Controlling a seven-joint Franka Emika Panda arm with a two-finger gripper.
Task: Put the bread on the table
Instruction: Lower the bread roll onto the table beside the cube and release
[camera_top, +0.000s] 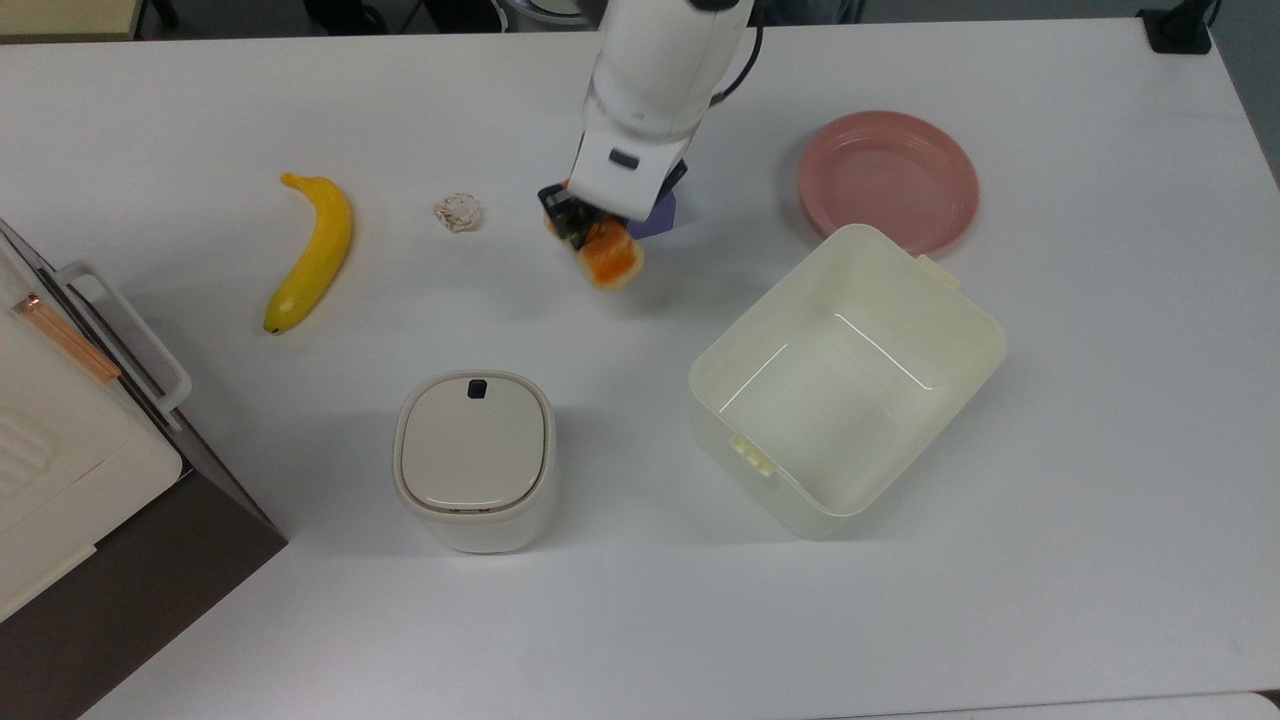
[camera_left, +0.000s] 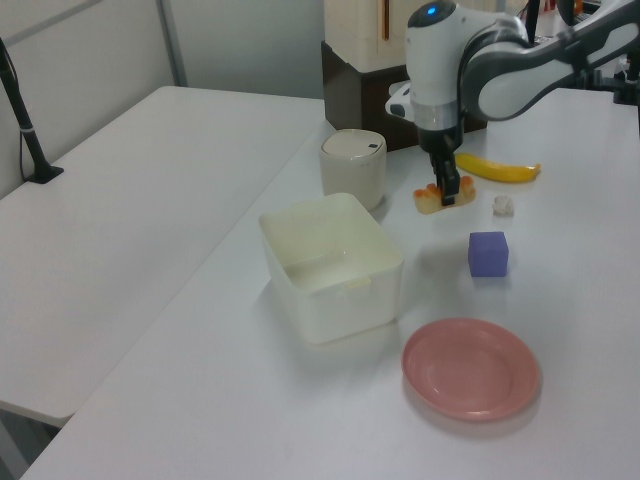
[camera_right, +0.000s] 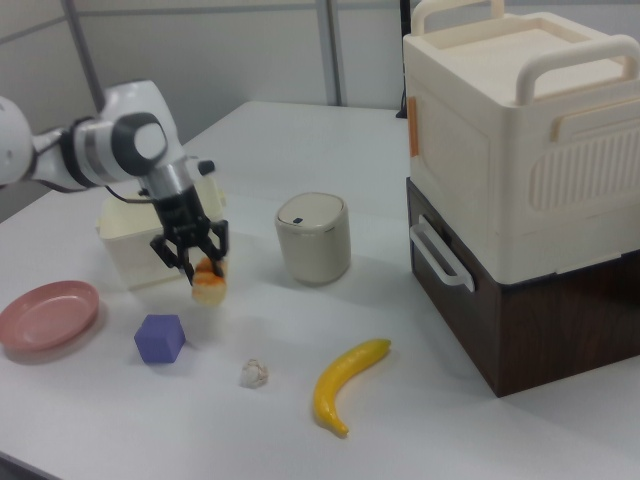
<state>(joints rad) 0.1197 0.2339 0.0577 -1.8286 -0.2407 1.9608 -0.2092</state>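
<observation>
The tool (camera_top: 581, 228) grips the bread (camera_top: 606, 259) between its fingers, now opening around it; the bread hangs just under the tool, above the worktop (camera_top: 1100, 400), near the purple cube (camera_left: 488, 253).

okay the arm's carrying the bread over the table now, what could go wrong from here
1. The end effector grips the bread around its middle, an end sticking out on each side, so it might slip or tip out early.
2. The purple cube and the small whitish ball sit close by; a careless descent could nudge one.
3. Released above the table, the roll could bounce or roll.
</observation>
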